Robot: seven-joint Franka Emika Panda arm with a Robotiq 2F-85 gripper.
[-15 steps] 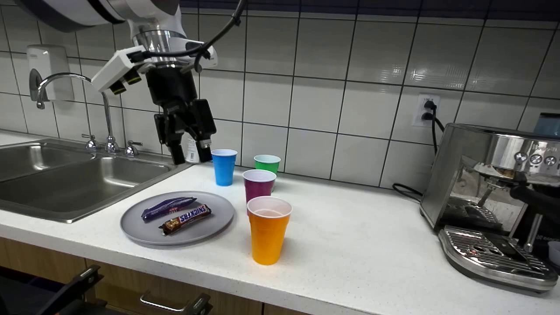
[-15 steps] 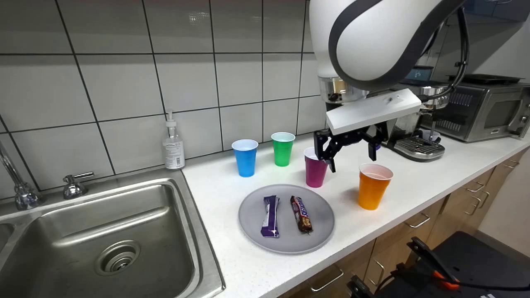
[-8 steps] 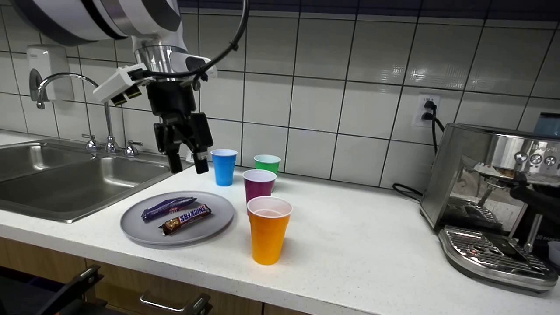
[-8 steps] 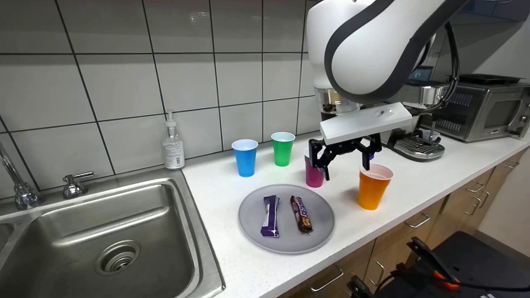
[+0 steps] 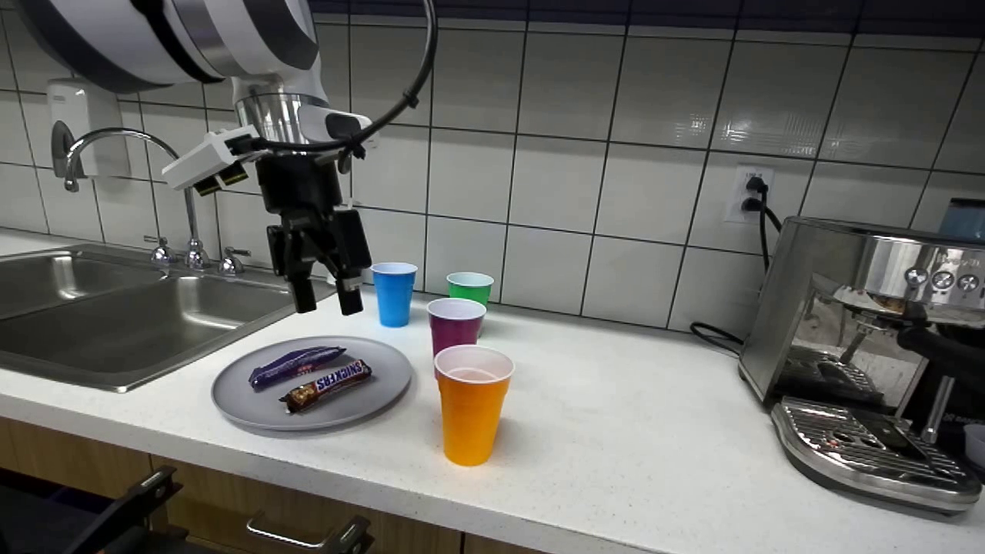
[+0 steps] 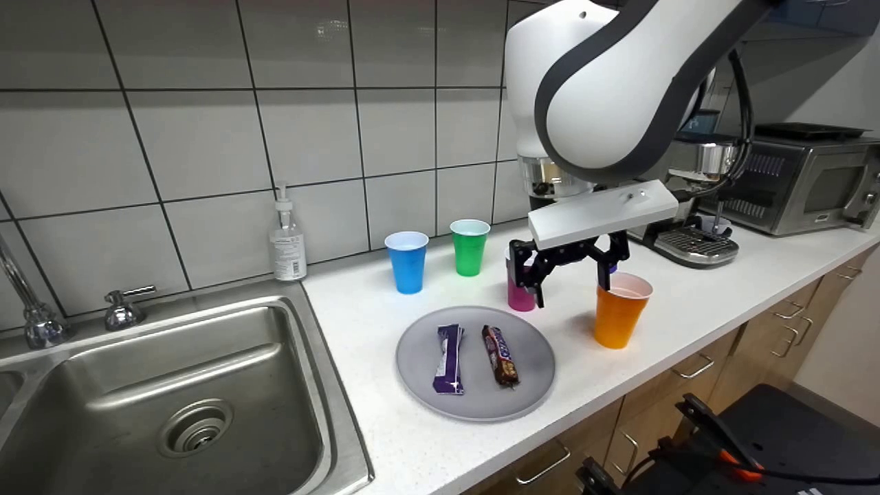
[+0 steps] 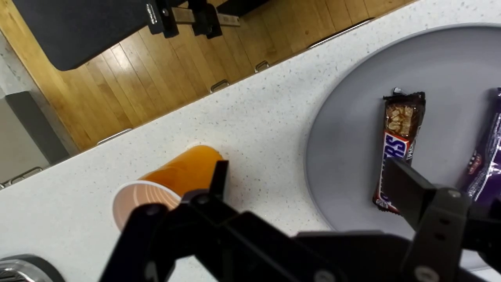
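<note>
While, in both exterior views, the gripper (image 5: 328, 306) is spread wide, empty, the plate (image 6: 481, 404) is set near the counter's (image 6: 392, 440) front edge; in the wrist view, the Snickers (image 7: 395, 145) on it is partly hidden by a finger (image 7: 411, 192).

Gap between plate (image 6: 480, 392) and orange cup (image 6: 617, 317)

Plate (image 6: 418, 357): we see plain grey
Snickers bar (image 7: 395, 145): brown w/ blue letters on wht
Other bar (image 6: 449, 359): purple
Cups (image 5: 454, 329): orange, purple, green, blue
Counter (image 5: 616, 446): wht, grey specks
Gripper (image 5: 328, 302): we see blk
</note>
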